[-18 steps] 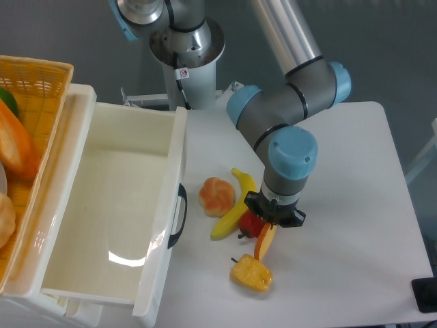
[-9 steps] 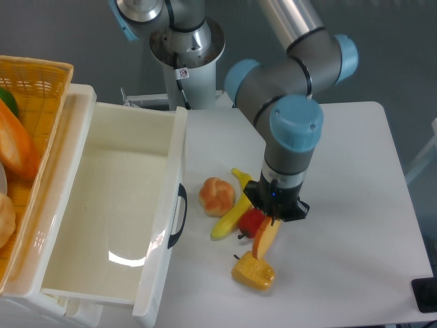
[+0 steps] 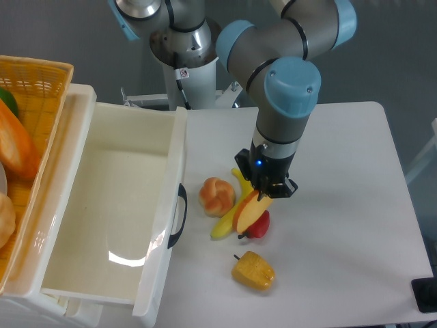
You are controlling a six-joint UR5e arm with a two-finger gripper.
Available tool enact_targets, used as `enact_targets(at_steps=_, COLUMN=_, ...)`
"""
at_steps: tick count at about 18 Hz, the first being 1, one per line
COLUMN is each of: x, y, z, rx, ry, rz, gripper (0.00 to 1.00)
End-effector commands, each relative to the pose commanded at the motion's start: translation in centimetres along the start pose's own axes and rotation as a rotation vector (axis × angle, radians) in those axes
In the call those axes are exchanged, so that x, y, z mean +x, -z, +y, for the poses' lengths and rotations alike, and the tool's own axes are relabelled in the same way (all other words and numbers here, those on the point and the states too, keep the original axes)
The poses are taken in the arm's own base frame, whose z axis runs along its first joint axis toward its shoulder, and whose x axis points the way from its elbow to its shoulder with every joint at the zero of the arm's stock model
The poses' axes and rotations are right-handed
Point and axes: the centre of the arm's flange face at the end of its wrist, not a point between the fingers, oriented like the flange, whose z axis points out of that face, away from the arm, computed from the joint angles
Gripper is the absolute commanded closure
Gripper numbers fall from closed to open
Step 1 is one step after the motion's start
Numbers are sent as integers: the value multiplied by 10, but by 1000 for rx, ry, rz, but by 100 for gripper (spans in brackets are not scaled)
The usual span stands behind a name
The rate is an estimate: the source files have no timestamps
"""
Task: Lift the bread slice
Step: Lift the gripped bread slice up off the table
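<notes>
No text can be read — the small sticker (image 3: 182, 73) on the robot base (image 3: 186, 51) is illegible.

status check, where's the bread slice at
Gripper shut on bread slice, slice lifted off the table, hanging tilted. Banana and red fruit just below it. Nothing blocking above.
</notes>
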Motion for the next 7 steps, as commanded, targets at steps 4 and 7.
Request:
enact_targets(at_steps=4, x=1, y=-5, z=4, rx=-13, ry=5, rz=12, gripper=100)
enact_targets(at_steps=7, x=1, y=-7, z=5, rx=-14, ry=7, rz=16, gripper=100)
